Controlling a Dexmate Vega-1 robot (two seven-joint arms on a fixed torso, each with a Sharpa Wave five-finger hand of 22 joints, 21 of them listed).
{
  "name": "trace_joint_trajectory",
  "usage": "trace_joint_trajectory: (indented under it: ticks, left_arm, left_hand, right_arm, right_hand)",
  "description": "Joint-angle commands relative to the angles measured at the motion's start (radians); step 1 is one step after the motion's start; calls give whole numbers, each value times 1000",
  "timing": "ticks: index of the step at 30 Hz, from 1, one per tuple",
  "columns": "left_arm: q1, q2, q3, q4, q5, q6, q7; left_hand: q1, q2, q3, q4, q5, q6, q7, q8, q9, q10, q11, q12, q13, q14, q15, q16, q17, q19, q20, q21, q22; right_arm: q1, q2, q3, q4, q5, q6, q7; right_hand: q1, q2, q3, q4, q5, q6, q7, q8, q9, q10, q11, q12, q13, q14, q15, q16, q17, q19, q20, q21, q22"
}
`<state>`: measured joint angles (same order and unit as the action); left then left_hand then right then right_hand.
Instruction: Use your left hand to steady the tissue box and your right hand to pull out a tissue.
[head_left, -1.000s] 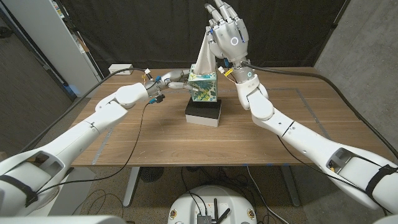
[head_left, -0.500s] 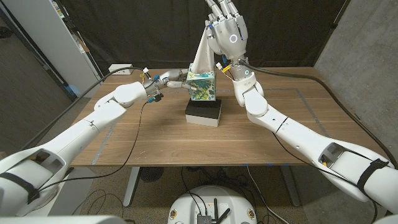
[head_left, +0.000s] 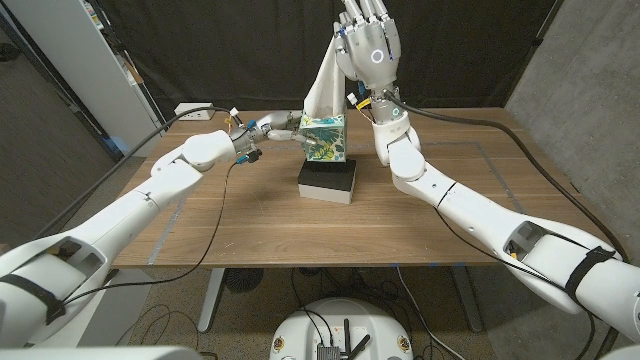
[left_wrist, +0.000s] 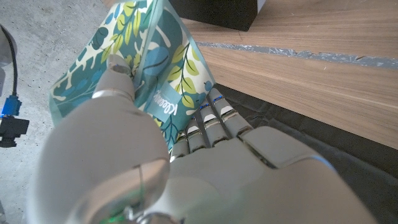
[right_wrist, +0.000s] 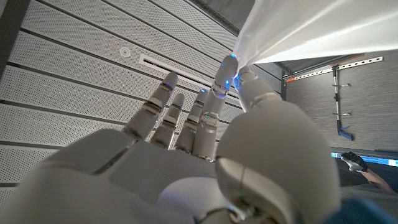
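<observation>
The tissue box (head_left: 325, 137) is held in the air above a black block (head_left: 327, 181) mid-table, the left hand (head_left: 272, 128) gripping its side; the right hand (head_left: 367, 45), raised high, pinches the tissue (head_left: 322, 85), stretched taut; a sideways pull could tear it or drag the box out of the left hand.

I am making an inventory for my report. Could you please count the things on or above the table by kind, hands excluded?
Tissue box: 1
Tissue, stretched up from the box: 1
Black block under the box: 1
White power strip at the table's far left edge: 1
Total: 4
</observation>
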<state>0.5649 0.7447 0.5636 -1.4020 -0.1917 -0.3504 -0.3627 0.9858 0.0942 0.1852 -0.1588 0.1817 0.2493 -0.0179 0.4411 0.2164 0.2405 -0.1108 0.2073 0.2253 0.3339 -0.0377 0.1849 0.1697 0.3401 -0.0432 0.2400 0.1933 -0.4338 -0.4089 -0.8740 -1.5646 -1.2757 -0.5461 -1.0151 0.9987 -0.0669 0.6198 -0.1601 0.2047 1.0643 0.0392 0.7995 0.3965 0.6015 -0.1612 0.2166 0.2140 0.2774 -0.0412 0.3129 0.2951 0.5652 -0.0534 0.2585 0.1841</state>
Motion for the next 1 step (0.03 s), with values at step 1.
trace_joint_trajectory:
  ticks: [1]
  left_arm:
    - [-19, -14, 12, 8, 5, 8, -13]
  left_hand:
    - [1, 5, 7, 1, 4, 7, 2, 1, 2, 0, -3, -1, 2, -3, -109, -1, 1, -6, -11, -2, 3]
  right_arm:
    - [24, 25, 6, 53, 44, -48, -88]
  right_hand:
    - [-5, -9, 8, -2, 3, 4, -3, 5, 3, 5, -7, -3, 3, 2, -154, -2, 3, 3, -29, -3, 1]
